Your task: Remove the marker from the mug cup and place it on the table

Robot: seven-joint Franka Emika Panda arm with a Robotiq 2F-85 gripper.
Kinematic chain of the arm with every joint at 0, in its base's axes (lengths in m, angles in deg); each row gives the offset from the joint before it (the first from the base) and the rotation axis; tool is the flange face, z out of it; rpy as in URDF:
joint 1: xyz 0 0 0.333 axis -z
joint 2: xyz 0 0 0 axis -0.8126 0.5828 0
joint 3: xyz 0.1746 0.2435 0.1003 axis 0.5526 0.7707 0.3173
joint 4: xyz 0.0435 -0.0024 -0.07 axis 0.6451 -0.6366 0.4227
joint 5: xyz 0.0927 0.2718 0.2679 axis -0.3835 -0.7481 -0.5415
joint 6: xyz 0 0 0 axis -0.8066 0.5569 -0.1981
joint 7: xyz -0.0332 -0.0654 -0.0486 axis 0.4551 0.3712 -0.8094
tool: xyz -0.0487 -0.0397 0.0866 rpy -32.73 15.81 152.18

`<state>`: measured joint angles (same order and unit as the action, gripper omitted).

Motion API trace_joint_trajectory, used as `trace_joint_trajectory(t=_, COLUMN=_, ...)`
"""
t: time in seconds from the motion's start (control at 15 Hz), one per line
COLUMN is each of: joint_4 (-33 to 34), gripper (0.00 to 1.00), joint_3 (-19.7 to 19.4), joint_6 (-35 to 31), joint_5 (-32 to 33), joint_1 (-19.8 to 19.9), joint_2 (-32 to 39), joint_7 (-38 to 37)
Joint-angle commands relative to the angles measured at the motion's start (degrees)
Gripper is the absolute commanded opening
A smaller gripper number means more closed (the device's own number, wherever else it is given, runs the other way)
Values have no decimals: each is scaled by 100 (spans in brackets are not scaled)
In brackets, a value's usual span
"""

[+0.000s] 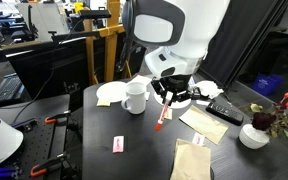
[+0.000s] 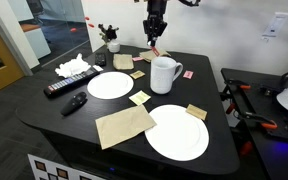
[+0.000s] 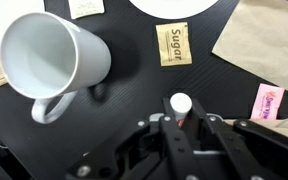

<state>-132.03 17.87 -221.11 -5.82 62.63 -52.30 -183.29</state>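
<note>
Centre frame: gripper [image 1: 170, 97] with fingers clamped on the marker [image 1: 163, 114], which hangs tilted just right of the empty mug cup [image 1: 135, 97]. Whether its tip touches the table [image 1: 144, 150] is unclear.

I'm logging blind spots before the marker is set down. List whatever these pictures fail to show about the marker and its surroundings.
1. The marker: the wrist view shows only its pale end; the gripper hides the shaft.
2. The marker's lower tip: too small in both exterior views to tell whether it touches the table.
3. The brown napkin: cut off by the right edge of the wrist view.
</note>
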Motion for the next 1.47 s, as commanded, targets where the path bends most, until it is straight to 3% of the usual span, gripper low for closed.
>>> trace_joint_trajectory(t=0.0, joint_4=333, gripper=5, joint_3=-106, joint_6=185, joint_5=202, joint_1=-89, joint_2=340, joint_7=-438)
trace_joint_trajectory(t=0.73, joint_4=826, gripper=5, joint_3=-136, joint_6=309, joint_5=222, joint_1=-47, joint_2=992, joint_7=-907)
trace_joint_trajectory(t=0.8, joint_4=864, gripper=46, joint_3=-130, joint_6=330, joint_5=215, joint_1=-43, joint_2=1019, joint_7=-943)
trace_joint_trajectory(t=0.87, joint_4=887, gripper=47, joint_3=-125, joint_6=334, joint_5=203, joint_1=-35, joint_2=1035, joint_7=-943)
trace_joint_trajectory(t=1.33, joint_4=716, gripper=98, joint_3=-174, joint_6=195, joint_5=217, joint_1=-52, joint_2=796, joint_7=-970)
trace_joint_trajectory(t=1.4, joint_4=663, gripper=100, joint_3=-186, joint_6=171, joint_5=222, joint_1=-55, joint_2=713, joint_7=-958)
